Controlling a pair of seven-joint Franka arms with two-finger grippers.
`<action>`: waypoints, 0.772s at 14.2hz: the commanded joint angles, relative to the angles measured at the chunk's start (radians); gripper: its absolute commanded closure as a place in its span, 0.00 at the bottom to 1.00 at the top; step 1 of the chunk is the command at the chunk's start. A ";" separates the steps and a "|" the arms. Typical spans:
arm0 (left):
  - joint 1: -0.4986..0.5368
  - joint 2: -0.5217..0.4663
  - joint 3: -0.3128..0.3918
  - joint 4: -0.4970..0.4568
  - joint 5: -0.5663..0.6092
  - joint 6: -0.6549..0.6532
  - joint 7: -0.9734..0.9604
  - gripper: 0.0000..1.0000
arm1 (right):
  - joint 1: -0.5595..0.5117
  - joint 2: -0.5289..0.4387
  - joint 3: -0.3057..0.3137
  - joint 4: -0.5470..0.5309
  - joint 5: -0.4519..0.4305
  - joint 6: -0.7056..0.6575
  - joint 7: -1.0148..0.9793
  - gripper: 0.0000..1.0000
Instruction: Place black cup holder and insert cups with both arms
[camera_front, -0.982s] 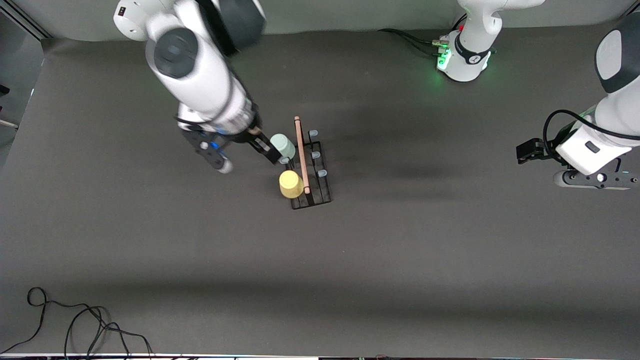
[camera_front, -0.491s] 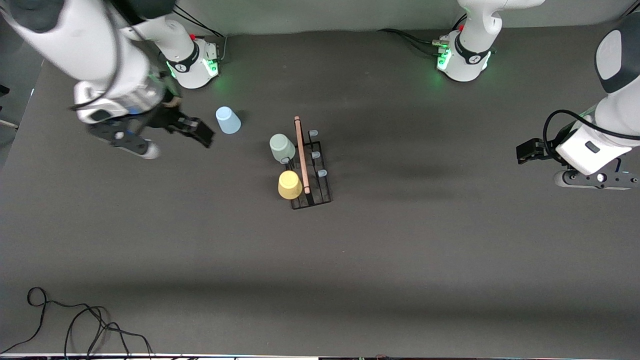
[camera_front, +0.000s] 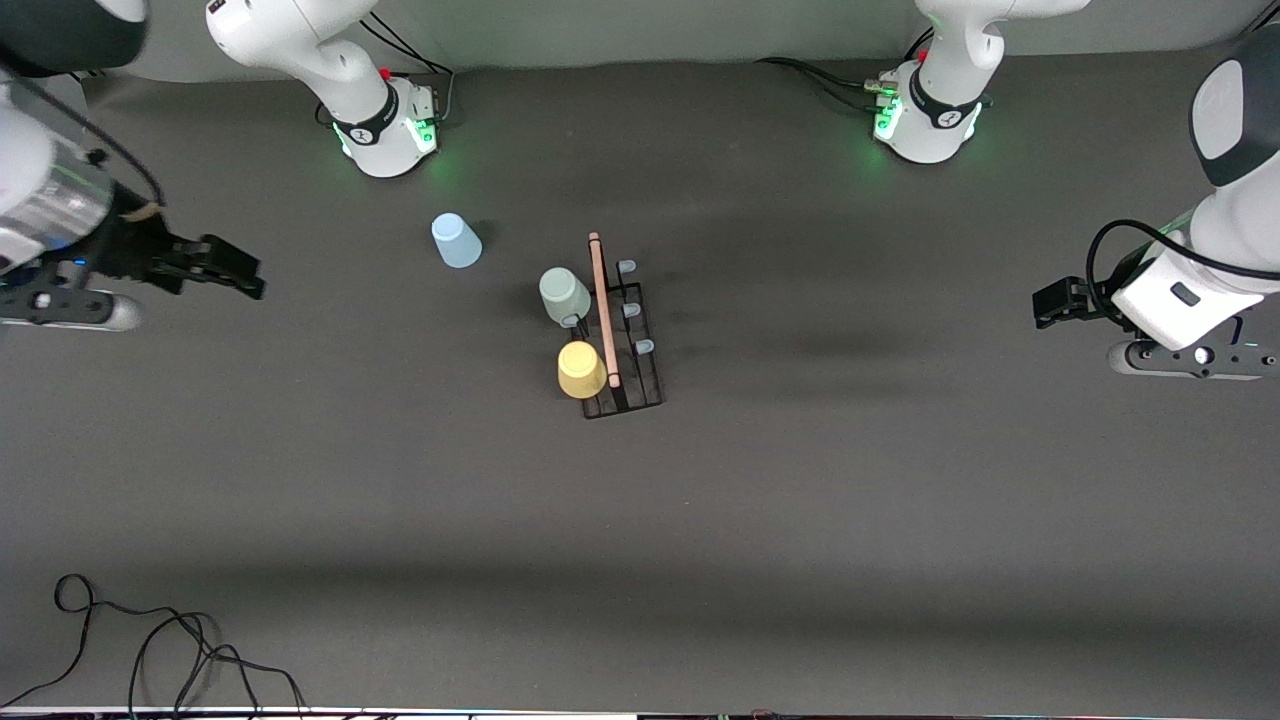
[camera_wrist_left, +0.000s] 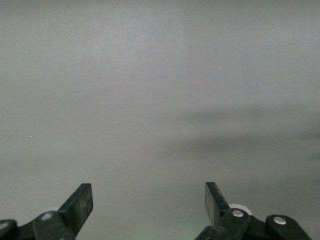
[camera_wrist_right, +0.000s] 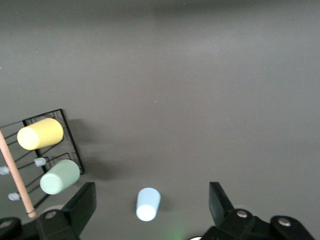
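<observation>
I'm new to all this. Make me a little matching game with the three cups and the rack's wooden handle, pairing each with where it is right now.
Things:
1. yellow cup
2. green cup
3. blue cup
4. wooden handle

Places:
A. alone on the table, off the rack
B. along the top of the rack
C. on the rack, at the end nearer the front camera
D. on the rack, farther from the front camera than the other racked cup

Pairs: 1-C, 2-D, 3-A, 4-B

A robotics lab: two white jointed robot arms (camera_front: 330, 60) with green-lit bases stand bolted to a bare dark grey cloth-covered counter (camera_front: 800, 500), with loose black cables (camera_front: 150, 650) trailing at its edge.
</observation>
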 joint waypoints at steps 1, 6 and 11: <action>0.000 -0.017 -0.001 -0.011 0.011 0.006 -0.006 0.00 | -0.255 -0.025 0.193 -0.021 -0.022 -0.006 -0.133 0.00; 0.000 -0.017 -0.001 -0.011 0.011 0.006 -0.006 0.00 | -0.405 -0.021 0.307 -0.013 -0.041 0.005 -0.143 0.00; 0.000 -0.017 -0.001 -0.011 0.011 0.006 -0.006 0.00 | -0.406 0.002 0.309 0.005 -0.066 0.011 -0.152 0.00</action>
